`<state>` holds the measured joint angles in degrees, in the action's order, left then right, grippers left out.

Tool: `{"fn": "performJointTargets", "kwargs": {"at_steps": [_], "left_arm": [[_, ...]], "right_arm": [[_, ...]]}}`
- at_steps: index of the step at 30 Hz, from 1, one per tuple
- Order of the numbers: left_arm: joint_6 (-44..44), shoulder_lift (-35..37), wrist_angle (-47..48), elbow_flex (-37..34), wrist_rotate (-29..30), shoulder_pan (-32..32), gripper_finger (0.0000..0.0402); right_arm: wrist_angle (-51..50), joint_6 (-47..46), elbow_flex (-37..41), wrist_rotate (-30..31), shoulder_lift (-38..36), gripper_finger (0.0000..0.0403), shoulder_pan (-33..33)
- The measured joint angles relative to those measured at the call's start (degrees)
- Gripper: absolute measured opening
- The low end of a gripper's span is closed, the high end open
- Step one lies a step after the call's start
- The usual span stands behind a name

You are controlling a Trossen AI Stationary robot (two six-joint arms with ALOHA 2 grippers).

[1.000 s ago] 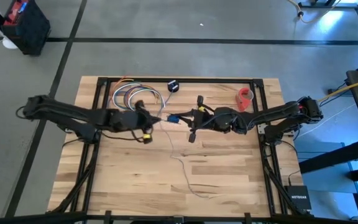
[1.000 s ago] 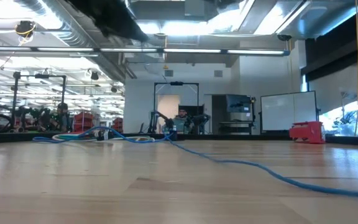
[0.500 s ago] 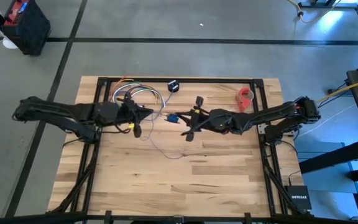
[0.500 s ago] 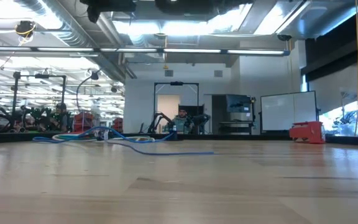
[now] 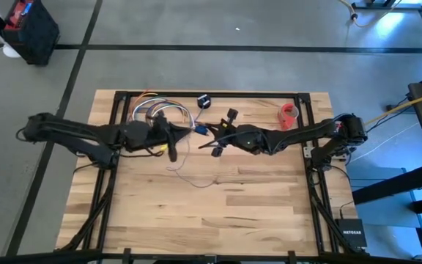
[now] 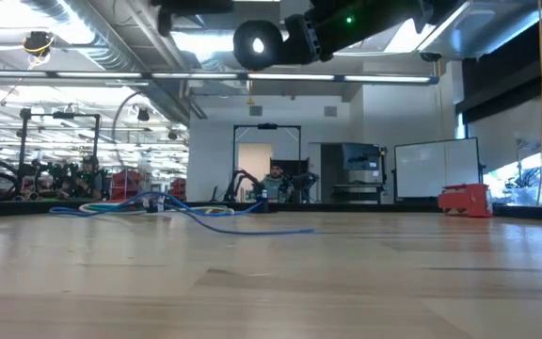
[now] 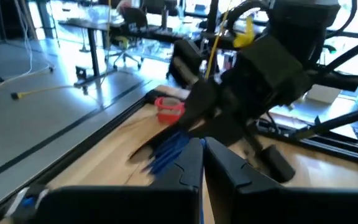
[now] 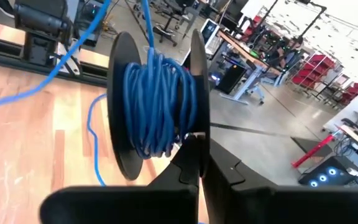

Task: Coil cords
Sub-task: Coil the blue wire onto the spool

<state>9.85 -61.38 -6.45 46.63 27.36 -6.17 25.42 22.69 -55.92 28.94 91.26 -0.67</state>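
You're winding cable (image 8: 157, 99) onto black spool (image 8: 194, 93), pinched in closed right end effector (image 5: 215, 144) mid-bench; many turns wound, loose tail (image 5: 196, 176) still lying on bench (image 5: 269, 213); left end effector (image 5: 171, 139) clamped, feeding cable alongside

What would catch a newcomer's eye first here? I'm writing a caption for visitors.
The two arms meeting over the table's far middle: the right gripper, shut, holds a black spool wound with blue cord, facing the shut left gripper. Loose cord trails in thin loops toward the table's centre. Behind the left gripper lies a bundle of coloured wires, and a red roll sits far right.
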Motion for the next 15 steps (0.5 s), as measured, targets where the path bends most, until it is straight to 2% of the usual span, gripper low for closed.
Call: {"fn": "performJointTargets", "kwargs": {"at_steps": [6, 15], "left_arm": [[-5.13, -8.08, -15.79, -0.02, 0.45, -0.63, 0.0006], [-5.54, -16.76, -24.81, 0.07, 0.05, -0.7, 0.0012]], "right_arm": [[-0.2, -1.19, 0.0, 1.06, -0.02, 0.0004, -0.04], [0.1, -4.11, 0.15, 1.63, 0.02, 0.0003, 0.09]]}}
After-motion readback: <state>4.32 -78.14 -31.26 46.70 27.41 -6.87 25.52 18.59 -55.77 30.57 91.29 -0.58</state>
